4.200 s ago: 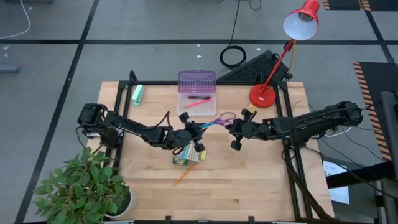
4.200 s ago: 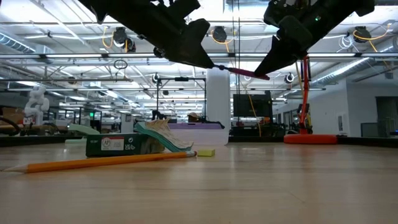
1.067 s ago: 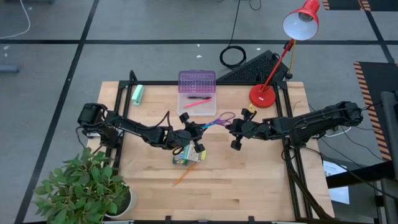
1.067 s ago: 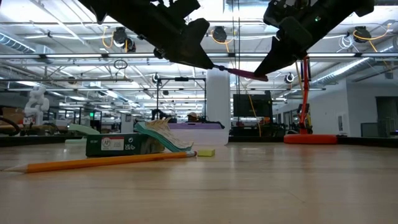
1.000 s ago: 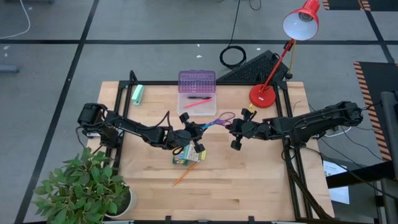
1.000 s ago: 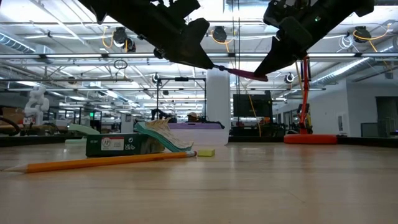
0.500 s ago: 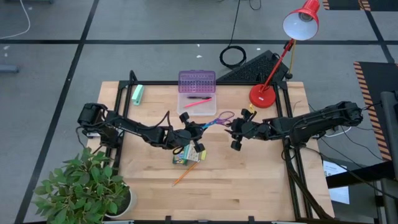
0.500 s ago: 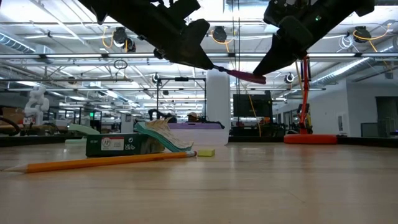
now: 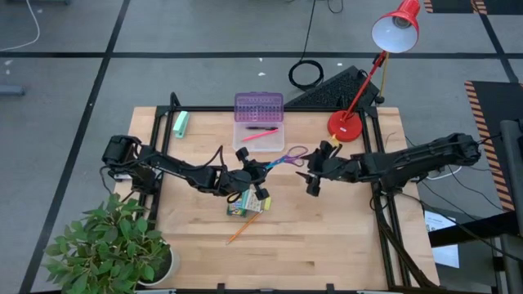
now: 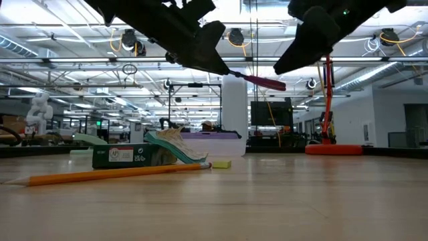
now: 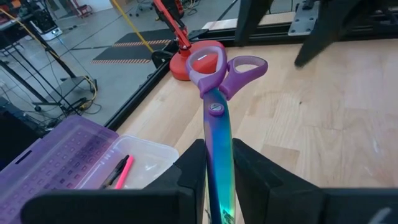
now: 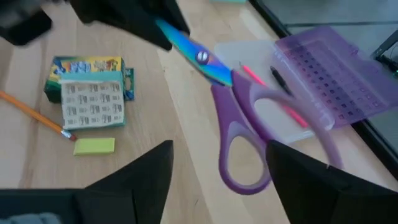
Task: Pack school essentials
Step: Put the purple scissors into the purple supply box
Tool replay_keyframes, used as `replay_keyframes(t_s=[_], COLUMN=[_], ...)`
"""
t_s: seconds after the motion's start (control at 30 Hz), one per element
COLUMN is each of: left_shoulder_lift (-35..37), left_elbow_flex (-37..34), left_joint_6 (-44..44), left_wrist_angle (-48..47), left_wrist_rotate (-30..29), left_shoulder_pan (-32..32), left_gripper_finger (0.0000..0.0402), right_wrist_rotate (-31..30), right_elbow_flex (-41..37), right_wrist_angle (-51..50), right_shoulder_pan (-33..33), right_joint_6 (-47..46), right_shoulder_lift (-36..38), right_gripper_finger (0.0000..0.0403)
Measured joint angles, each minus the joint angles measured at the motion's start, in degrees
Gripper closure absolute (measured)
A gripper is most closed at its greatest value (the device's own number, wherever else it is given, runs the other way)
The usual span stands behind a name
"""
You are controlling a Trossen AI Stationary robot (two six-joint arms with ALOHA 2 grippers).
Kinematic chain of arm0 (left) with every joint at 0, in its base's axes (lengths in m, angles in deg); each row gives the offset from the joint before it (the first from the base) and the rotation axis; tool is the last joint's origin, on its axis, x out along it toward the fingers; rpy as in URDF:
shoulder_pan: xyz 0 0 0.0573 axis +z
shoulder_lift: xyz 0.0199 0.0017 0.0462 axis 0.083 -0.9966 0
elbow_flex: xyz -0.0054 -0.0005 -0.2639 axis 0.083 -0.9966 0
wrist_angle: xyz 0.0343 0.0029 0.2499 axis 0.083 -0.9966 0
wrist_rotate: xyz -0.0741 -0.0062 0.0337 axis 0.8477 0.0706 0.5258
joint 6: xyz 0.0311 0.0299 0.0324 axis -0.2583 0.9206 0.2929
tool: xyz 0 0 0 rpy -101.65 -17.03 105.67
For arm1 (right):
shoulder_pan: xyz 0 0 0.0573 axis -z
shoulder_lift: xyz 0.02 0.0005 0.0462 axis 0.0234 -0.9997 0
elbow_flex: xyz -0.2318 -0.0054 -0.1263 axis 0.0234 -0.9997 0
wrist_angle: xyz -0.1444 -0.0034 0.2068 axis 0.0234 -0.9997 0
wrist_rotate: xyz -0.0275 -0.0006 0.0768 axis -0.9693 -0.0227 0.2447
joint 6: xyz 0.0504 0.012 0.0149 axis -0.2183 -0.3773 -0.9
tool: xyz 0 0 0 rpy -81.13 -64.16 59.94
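Your right gripper has let go of the scissors and backed just off, fingers spread. Your left gripper pinches their blades, holding them in the air just beside the clear box; crayon box and pencil lie farther off.

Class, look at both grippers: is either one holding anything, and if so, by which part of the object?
The left gripper holds the purple-handled scissors by the blades, handles pointing away, raised above the table. The right gripper is open and holds nothing, just short of the handles.
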Motion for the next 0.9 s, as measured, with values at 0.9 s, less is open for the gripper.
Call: replay_keyframes(t_s=[0.9], left_shoulder_lift=[2.25], left_elbow_flex=[0.00], left_joint_6=[9.27], left_wrist_angle=[-1.89], left_wrist_rotate=[7.56], left_shoulder_pan=[10.37], left_gripper_finger=[0.0334], right_wrist_rotate=[-0.07], right_elbow_flex=[0.00], right_wrist_angle=[-15.82], right_shoulder_pan=[-6.16], right_joint_6=[-1.03], right_shoulder_lift=[23.01], right_gripper_finger=[0.0147])
